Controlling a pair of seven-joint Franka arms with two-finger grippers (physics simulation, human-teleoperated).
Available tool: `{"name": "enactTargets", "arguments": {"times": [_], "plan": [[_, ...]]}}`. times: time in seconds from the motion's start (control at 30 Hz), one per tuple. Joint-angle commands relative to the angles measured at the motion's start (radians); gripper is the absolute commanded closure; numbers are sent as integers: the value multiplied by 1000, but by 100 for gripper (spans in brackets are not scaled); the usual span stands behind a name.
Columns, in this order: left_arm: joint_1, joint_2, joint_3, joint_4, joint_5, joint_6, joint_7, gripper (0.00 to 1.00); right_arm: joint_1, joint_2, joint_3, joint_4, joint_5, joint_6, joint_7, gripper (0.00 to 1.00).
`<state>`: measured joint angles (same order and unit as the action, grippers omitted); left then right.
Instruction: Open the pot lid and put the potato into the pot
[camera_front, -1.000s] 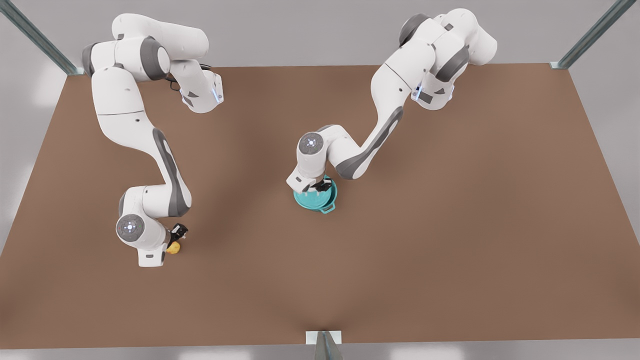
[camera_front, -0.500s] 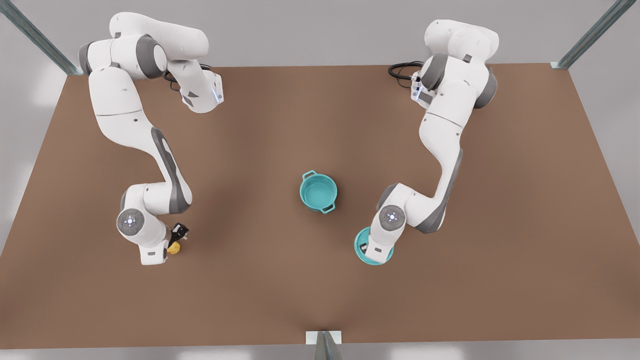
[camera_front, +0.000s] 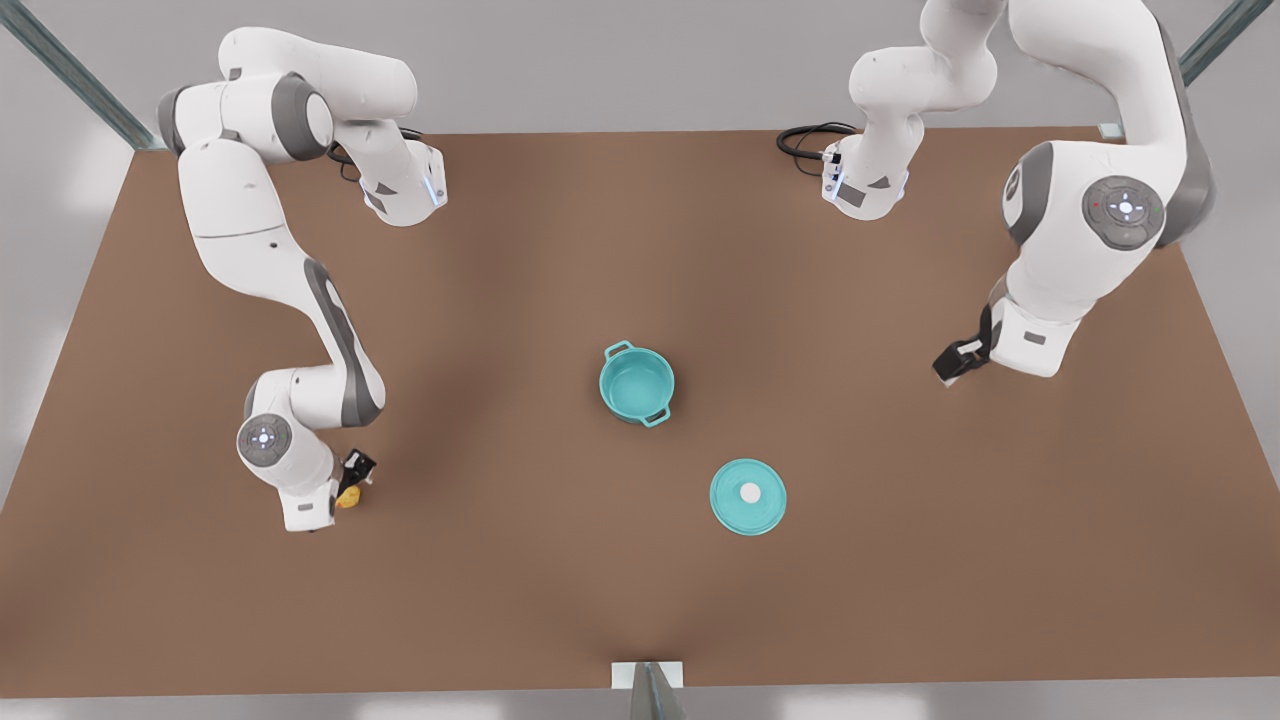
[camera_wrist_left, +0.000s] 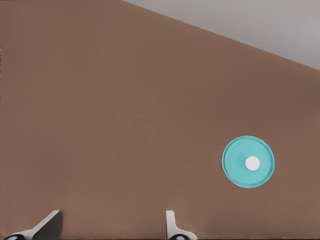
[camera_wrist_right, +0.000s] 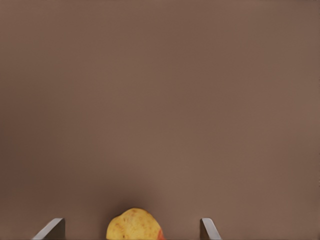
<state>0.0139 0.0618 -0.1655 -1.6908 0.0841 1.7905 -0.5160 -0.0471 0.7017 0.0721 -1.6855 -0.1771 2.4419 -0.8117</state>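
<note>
The pot (camera_front: 637, 384) stands uncovered near the middle of the brown table (camera_front: 900, 600), its teal inside showing and its two loop handles at about 11 and 5 o'clock on the rim in the front view. The lid (camera_front: 748, 496) lies flat on the table at roughly 4 o'clock from the pot, near it but apart, with its white knob facing up; it also shows in the left wrist view (camera_wrist_left: 248, 162). The left gripper (camera_front: 955, 366) hangs well away from the lid, at about 2 o'clock from it, over the front view's right side of the table; its fingers (camera_wrist_left: 49, 226) are spread wide and hold nothing. The right gripper (camera_front: 350, 480) is down at the table at about 8 o'clock from the pot, well apart from it, over the potato (camera_front: 347, 497). In the right wrist view the potato (camera_wrist_right: 135, 225) sits between the parted fingers (camera_wrist_right: 52, 229), with a clear gap on each side, so nothing is gripped.
</note>
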Motion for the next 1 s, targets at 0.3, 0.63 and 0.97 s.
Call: {"name": "enactTargets", "arguments": {"times": [0.3,0.63,0.97], "plan": [[6,-16,4,-15,2,-39,494,0,-11,39,0,-13,-2,49,-47,0],[6,-8,4,-16,2,-37,493,0,-22,45,-2,-10,-24,63,-57,3],[26,-19,7,-16,-1,-56,570,0,-54,45,0,-42,-24,63,-89,2]]}}
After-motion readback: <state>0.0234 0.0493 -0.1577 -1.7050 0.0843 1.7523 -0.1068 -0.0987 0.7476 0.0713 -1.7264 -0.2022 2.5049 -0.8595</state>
